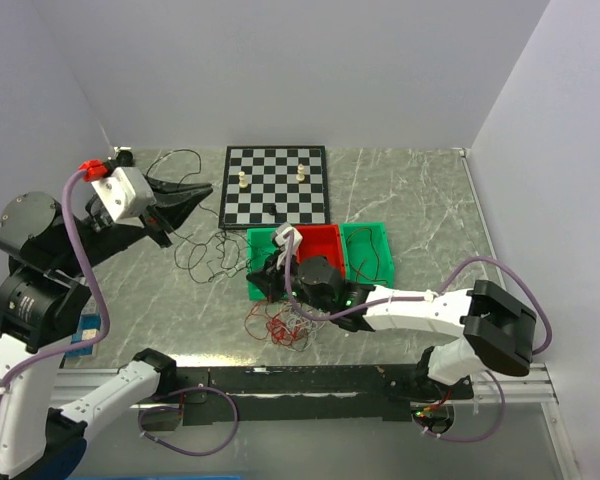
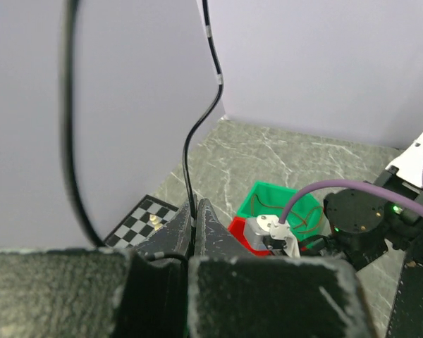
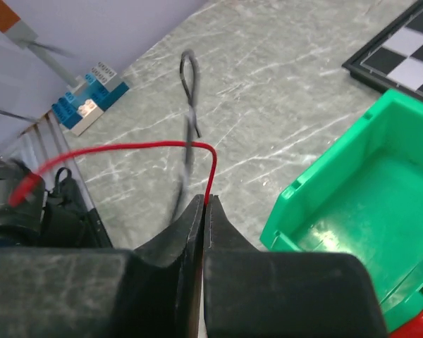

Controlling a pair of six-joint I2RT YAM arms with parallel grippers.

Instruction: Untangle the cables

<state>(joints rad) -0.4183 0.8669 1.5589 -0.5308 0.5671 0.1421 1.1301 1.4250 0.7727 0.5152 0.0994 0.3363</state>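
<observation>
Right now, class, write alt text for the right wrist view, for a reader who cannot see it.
The right pincer is shut on a thin red cable that arcs away to the left over a grey marble table. A black cable with a small loop runs beside it; a green bin sits to the right.

The left arm (image 1: 25, 290) rears up high on its own side. Its wrist is bent so the left gripper (image 2: 195, 211) points out level toward the middle, fingers pressed together on a black cable (image 2: 185, 155). The right arm (image 1: 410, 310) reaches low and leftward from a folded elbow, and the right gripper (image 3: 203, 205) is clamped tight on a red cable (image 3: 141, 146).
</observation>
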